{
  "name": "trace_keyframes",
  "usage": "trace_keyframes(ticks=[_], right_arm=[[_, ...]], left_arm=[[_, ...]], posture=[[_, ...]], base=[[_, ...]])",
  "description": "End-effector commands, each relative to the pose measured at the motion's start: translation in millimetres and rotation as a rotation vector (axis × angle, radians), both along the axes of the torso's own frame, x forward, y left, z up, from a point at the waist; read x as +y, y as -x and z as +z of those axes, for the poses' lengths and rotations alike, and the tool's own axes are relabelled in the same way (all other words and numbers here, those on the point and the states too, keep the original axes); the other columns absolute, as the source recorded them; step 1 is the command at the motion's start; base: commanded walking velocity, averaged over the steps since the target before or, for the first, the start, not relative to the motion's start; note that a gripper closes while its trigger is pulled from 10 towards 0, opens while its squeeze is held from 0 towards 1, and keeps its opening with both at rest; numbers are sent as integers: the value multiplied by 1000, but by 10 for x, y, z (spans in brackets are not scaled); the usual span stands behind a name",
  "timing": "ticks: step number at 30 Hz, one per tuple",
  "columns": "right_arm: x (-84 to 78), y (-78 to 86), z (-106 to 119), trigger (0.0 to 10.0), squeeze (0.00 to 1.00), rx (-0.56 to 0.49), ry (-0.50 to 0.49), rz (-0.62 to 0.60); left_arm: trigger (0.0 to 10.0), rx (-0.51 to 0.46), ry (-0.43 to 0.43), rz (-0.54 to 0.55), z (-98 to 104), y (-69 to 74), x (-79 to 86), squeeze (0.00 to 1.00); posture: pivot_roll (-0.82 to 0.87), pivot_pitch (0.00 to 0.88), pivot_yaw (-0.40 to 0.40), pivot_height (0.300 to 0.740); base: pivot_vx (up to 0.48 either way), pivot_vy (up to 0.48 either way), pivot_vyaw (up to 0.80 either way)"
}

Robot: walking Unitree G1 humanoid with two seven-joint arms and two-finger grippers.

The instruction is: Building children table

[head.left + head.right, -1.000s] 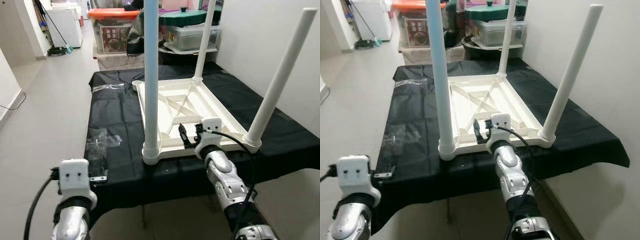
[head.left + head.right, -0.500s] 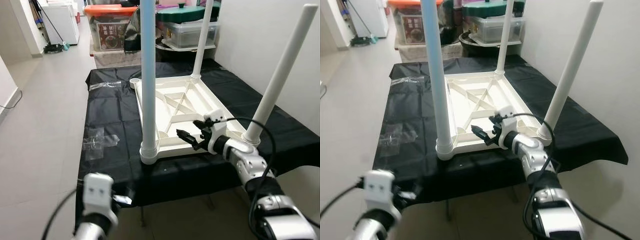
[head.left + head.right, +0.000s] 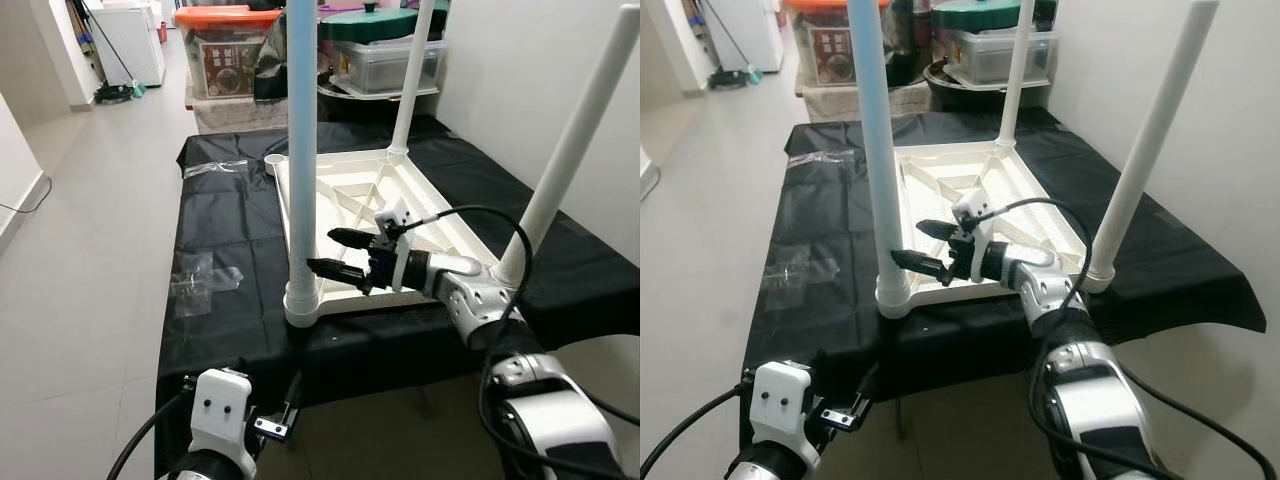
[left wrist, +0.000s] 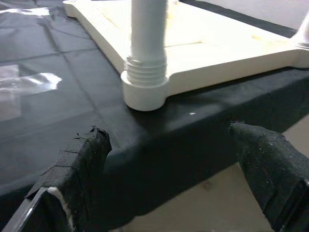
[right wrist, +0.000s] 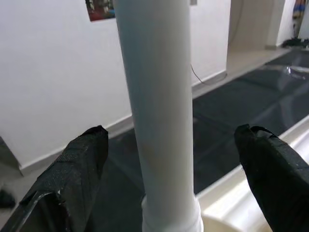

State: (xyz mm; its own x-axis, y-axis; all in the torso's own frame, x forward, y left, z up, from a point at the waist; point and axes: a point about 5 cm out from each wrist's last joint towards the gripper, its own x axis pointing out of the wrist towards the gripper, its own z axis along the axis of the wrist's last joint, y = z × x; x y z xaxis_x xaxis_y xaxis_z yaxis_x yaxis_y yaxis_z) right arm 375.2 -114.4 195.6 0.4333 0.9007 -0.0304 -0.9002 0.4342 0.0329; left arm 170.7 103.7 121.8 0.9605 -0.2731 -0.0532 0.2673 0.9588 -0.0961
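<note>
Fingers of my right gripper (image 3: 335, 252) gape beside the white plastic table leg (image 3: 302, 150); closing off-centre could tilt it loose.

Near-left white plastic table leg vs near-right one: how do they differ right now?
The near-left white leg stands upright; the near-right white leg leans outward. The open right gripper points at the near-left leg, fingers either side in the wrist view; nothing is at the near-right leg. Both sit in corner sockets of the upturned white tabletop.

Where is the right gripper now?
In the left eye view the right gripper hovers open over the upturned table top, pointing at the near-left leg, just short of it.
</note>
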Motion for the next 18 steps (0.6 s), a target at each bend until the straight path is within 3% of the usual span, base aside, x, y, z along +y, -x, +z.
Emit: trace_keyframes(ticks=[1,18], right_arm=[[26,-17,11,10000,0,-5,-14,-4],[407,-42,77,10000,0,-30,-53,64]], left_arm=[[10000,-8,-15,-6,6,14,-1,0],[10000,-14,-14,-6,1,39,-24,0]], posture=[[99,43,-16,740],[109,37,-27,740]], base=[[0,0,0],[0,0,0]])
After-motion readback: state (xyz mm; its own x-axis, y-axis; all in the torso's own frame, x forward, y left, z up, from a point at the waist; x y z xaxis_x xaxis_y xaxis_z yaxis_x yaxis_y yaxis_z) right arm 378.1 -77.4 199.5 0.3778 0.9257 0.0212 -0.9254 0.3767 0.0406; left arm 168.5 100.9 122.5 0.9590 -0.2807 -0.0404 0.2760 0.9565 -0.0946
